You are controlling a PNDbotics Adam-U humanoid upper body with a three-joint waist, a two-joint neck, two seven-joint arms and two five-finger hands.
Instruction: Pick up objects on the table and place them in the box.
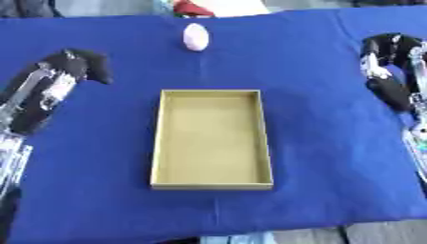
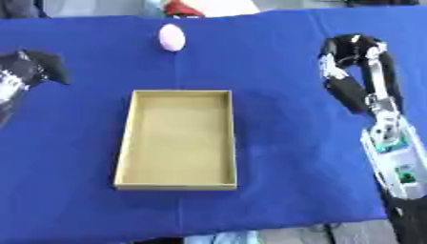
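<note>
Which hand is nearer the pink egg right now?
The left hand. It sits at the left side of the blue cloth, a shorter way from the pink egg than the right hand at the far right.

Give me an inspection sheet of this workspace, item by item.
Surface: table under a blue cloth, a crease running down its middle.
Job's things: open tan box at centre, nothing in it; pale pink egg-shaped object on the cloth beyond the box, apart from it.
Clutter: nothing seen on the cloth.
Hands: left hand at the left edge, fingers curled, holding nothing; right hand at the right edge, fingers curled, holding nothing. Both are away from the box and the object.
Cables: nothing seen.
Surroundings: something red and white past the far edge, not identifiable; floor at the near edge.
</note>
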